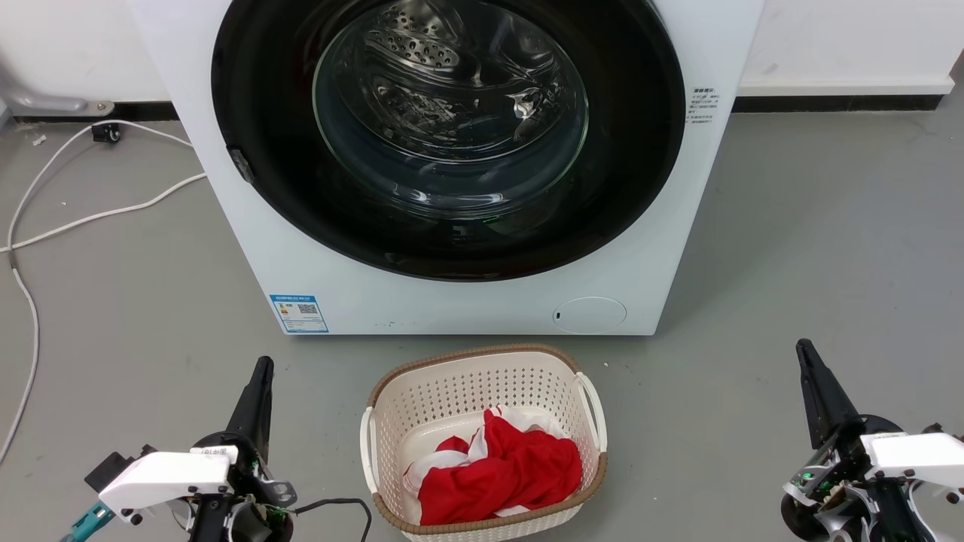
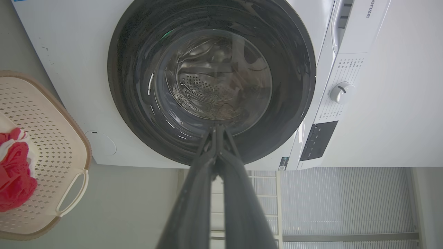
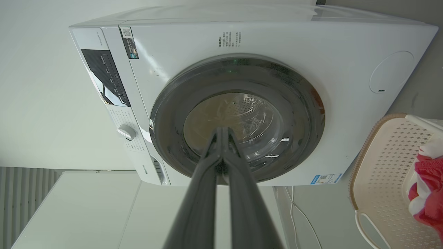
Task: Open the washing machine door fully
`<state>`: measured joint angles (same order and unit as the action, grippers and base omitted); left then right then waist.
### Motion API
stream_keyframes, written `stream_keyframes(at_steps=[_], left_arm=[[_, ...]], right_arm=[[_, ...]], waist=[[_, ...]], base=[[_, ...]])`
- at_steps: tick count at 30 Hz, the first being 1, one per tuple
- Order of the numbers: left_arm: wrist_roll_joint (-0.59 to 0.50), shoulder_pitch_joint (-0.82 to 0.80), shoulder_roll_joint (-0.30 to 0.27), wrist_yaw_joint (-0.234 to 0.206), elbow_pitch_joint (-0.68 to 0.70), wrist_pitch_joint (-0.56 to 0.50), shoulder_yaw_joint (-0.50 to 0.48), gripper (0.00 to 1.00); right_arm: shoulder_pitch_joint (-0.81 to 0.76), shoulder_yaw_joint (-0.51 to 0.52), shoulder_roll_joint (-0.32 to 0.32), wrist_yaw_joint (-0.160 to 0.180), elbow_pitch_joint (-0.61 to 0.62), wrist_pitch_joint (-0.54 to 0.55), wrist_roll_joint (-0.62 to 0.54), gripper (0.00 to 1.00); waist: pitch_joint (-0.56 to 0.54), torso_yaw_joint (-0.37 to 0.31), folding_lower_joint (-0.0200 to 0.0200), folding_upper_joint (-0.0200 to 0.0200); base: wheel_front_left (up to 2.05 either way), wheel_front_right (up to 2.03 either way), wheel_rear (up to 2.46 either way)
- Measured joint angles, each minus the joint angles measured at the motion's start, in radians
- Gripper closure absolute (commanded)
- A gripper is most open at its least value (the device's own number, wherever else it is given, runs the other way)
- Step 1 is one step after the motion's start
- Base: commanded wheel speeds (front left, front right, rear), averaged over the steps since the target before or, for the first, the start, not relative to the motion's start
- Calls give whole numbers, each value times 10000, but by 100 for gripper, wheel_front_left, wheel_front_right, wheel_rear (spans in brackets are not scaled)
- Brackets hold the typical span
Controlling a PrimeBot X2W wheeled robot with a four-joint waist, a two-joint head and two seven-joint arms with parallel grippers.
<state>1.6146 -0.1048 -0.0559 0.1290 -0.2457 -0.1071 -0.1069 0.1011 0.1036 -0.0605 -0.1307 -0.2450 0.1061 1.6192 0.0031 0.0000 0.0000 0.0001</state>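
Your left tool (image 1: pixel 263 367) and right tool (image 1: pixel 803 348) sit low, fingers pressed together, empty. Beyond the basket (image 1: pixel 392 388), the washing machine door (image 1: pixel 449 128) lies shut on the washing machine (image 1: pixel 452 305). Spread one tool, hook the left rim notch (image 1: pixel 241 165), and swing wide.

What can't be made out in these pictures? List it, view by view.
Head view: the top edge crops the washing machine and the washing machine door.
Head view: the print on the blue label is too small to read.
Left wrist view: the left gripper covers part of the door's rim.
All views: glare on the glass blurs the inside of the drum.
Right wrist view: the right edge cuts off the basket.
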Motion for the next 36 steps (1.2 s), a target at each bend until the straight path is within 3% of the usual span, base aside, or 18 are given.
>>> stream_keyframes(at_steps=[23,24,36], left_arm=[[-12,79,36,-10,-148,-33,8,100],[-12,171,59,-12,-230,-33,17,0],[-196,316,79,-13,-29,502,541,0]], right_arm=[[-91,19,27,0,-138,8,-10,100],[-178,15,35,0,-226,6,-10,0],[-419,-221,59,2,113,-537,-44,0]], waist=[[0,0,0,0],[0,0,0,0],[12,0,0,0]], base=[[0,0,0],[0,0,0],[0,0,0]])
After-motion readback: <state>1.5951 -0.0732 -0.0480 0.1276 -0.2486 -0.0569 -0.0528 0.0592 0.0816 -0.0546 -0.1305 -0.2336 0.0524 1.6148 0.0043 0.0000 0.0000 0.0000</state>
